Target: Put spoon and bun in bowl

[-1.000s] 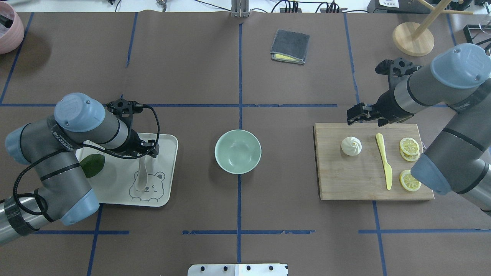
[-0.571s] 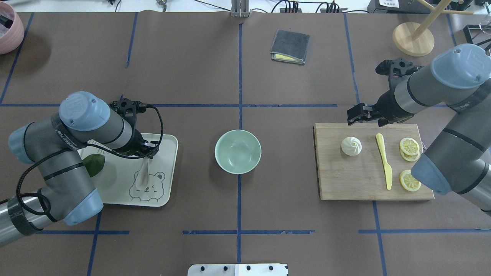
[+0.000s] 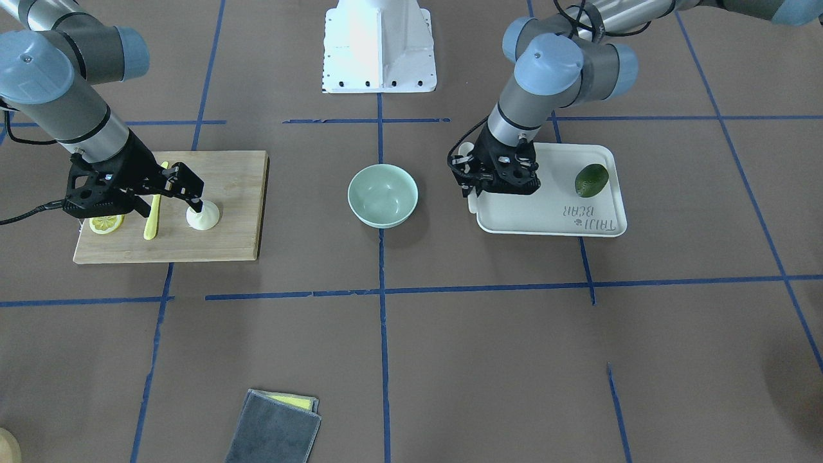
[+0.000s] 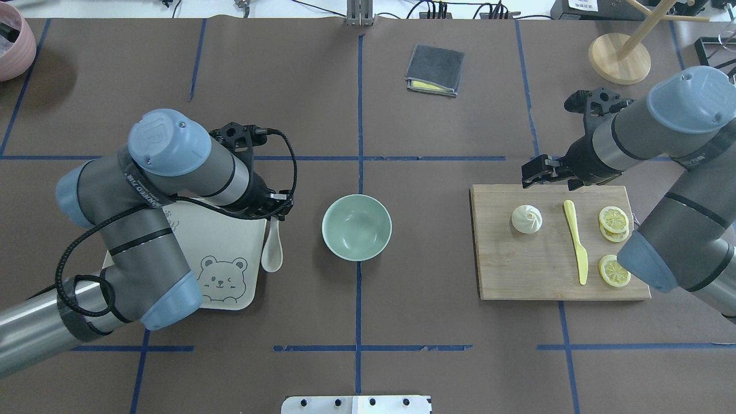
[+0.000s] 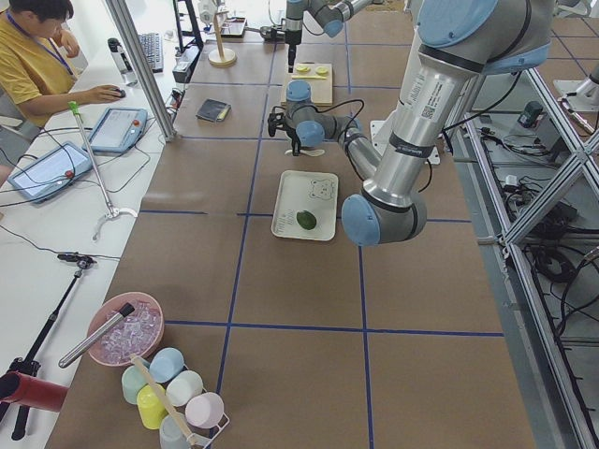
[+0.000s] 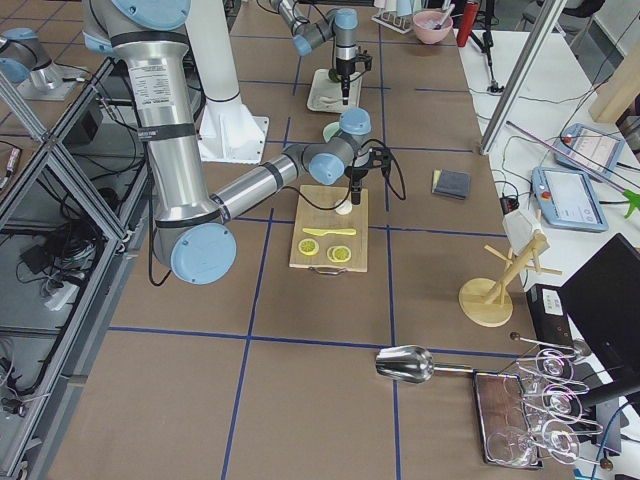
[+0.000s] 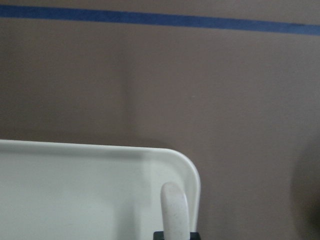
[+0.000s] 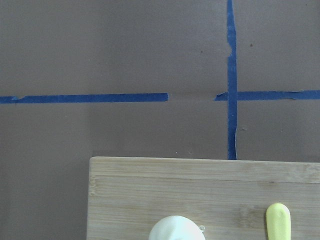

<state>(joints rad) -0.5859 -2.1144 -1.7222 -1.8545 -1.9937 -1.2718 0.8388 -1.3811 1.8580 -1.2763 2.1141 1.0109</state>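
Note:
My left gripper (image 4: pixel 275 215) is shut on the handle of the pale spoon (image 4: pixel 272 248). The spoon hangs just past the right edge of the white tray (image 4: pixel 230 241), left of the mint-green bowl (image 4: pixel 356 227). The left wrist view shows the spoon handle (image 7: pixel 174 210) over the tray corner (image 7: pixel 100 190). The white bun (image 4: pixel 526 218) sits on the wooden cutting board (image 4: pixel 517 276). My right gripper (image 4: pixel 530 172) is open and empty, over the board's far edge just beyond the bun. The bun's top shows in the right wrist view (image 8: pixel 176 229). The bowl (image 3: pixel 382 195) is empty.
A yellow plastic knife (image 4: pixel 575 241) and lemon slices (image 4: pixel 613 219) lie on the board right of the bun. An avocado (image 3: pixel 591 180) lies on the tray. A grey cloth (image 4: pixel 435 69), a wooden stand (image 4: pixel 619 57) and a pink bowl (image 4: pixel 11 40) are at the far side.
My left arm has carried the spoon rightward from above the tray's bear picture to just past the tray's right edge, nearer the bowl. The right arm has not moved.

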